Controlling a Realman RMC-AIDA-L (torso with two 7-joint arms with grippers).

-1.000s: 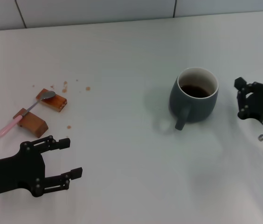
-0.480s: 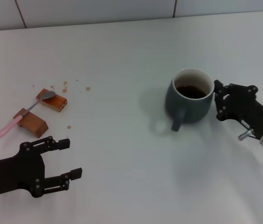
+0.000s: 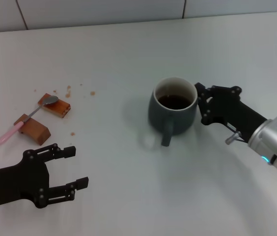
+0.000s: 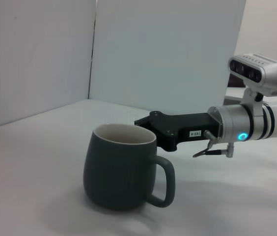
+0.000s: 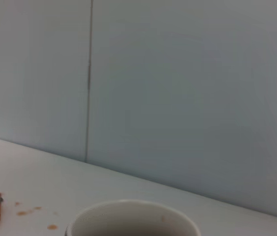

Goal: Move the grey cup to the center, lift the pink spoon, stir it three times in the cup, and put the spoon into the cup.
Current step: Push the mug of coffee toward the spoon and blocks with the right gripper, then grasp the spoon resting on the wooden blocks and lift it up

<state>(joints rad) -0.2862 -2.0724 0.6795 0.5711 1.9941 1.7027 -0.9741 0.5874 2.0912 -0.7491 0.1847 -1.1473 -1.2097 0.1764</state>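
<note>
The first step looks to be in hand: getting the cup (image 3: pixel 173 112) to the center. It stands upright near mid-table, dark liquid inside, handle pointing toward 6 o'clock in the head view. The right gripper (image 3: pixel 201 104) sits against the cup's wall at its 3 o'clock side, touching or all but touching; whether its fingers are spread or pressed together I cannot tell, since they merge into one dark block in both the head and left wrist views. It seems placed to push rather than grasp. The spoon (image 3: pixel 27 119) lies well apart, out at 9 o'clock from the cup, bridging two brown blocks (image 3: pixel 44 118) with its metal bowl on the farther one and its pink handle trailing off the nearer, crumbs (image 3: pixel 69 91) scattered close by. The left gripper (image 3: pixel 80 166) hangs with fingers spread at 5 o'clock from the spoon, holding nothing. The next move probably calls for the right gripper to ease away without tipping the cup, while the left reaches for the pink handle.
</note>
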